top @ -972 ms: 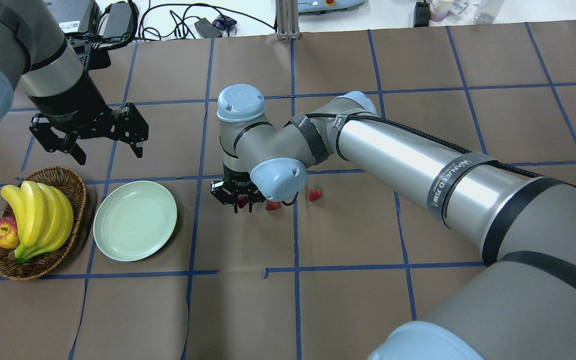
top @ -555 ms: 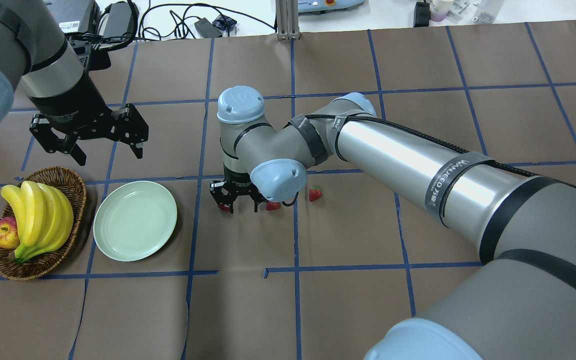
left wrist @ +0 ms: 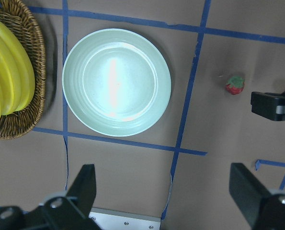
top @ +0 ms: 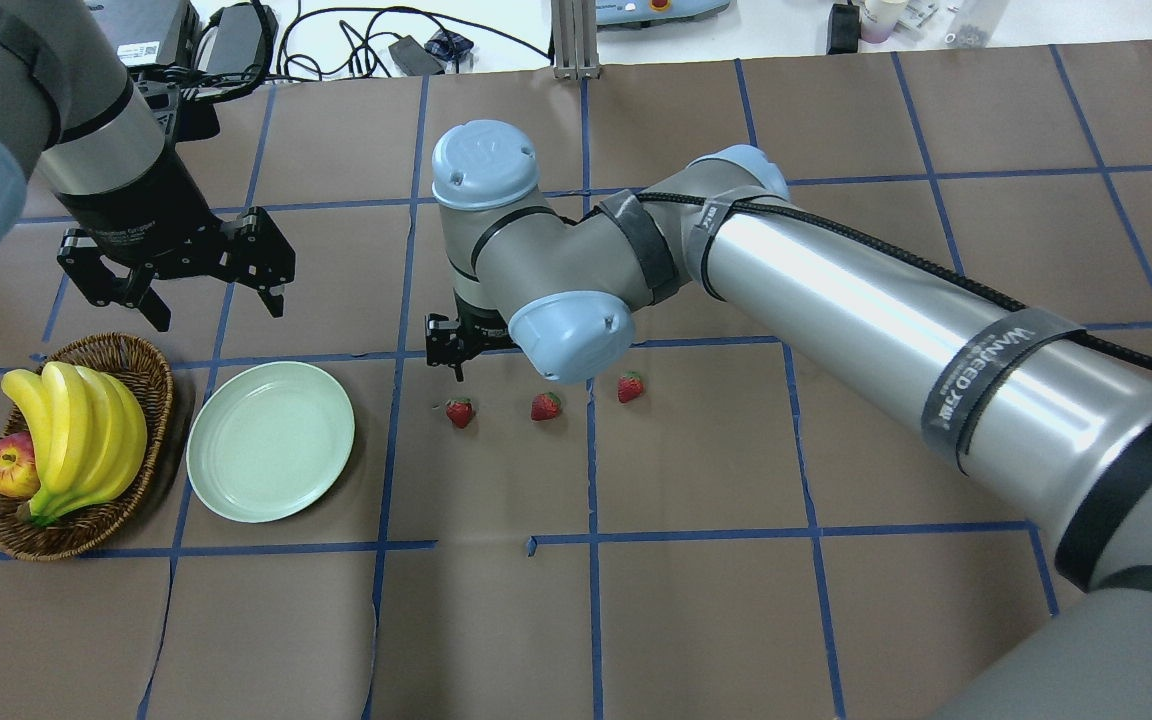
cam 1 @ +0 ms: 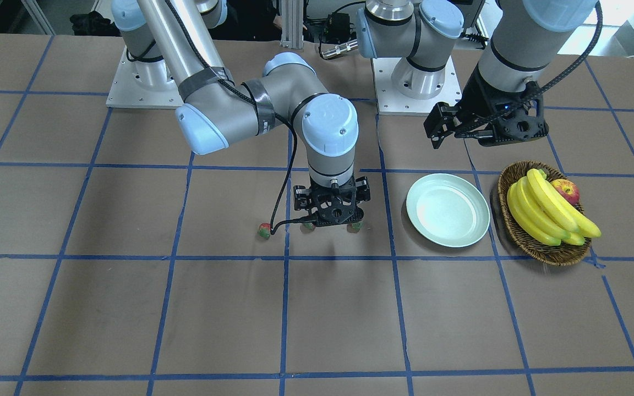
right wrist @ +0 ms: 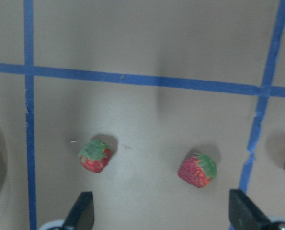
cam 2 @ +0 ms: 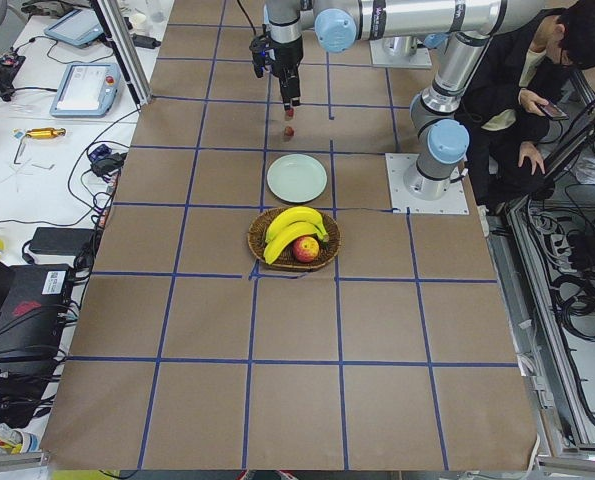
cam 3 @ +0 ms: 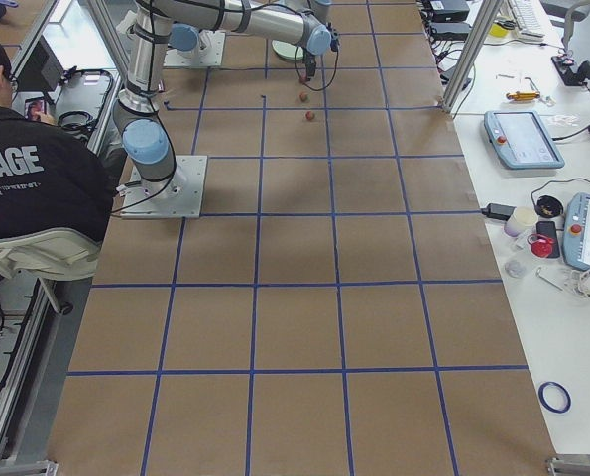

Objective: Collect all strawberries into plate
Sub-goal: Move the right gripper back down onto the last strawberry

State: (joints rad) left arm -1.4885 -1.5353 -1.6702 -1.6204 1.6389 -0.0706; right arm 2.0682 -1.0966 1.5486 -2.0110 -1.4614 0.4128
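Three strawberries lie in a row on the brown table: the left one (top: pixel 459 411), the middle one (top: pixel 545 406) and the right one (top: pixel 630 387). The right wrist view shows the left one (right wrist: pixel 95 156) and the middle one (right wrist: pixel 197 169) below it. My right gripper (top: pixel 458 348) is open and empty, raised just behind the left strawberry; in the front view it hangs (cam 1: pixel 331 220) above the row. The mint-green plate (top: pixel 270 441) lies empty to the left. My left gripper (top: pixel 176 270) is open and empty, hovering behind the plate (left wrist: pixel 116 82).
A brown wicker basket (top: pixel 151 380) with bananas (top: pixel 76 440) and an apple (top: pixel 8 466) stands left of the plate. The right arm's forearm (top: pixel 836 300) stretches across the table's right half. Cables and devices lie beyond the far edge.
My right gripper has risen and drawn back from the table without a berry. The left strawberry, which was between its fingers, has shifted a little towards the plate and lies free. The left arm has not moved.
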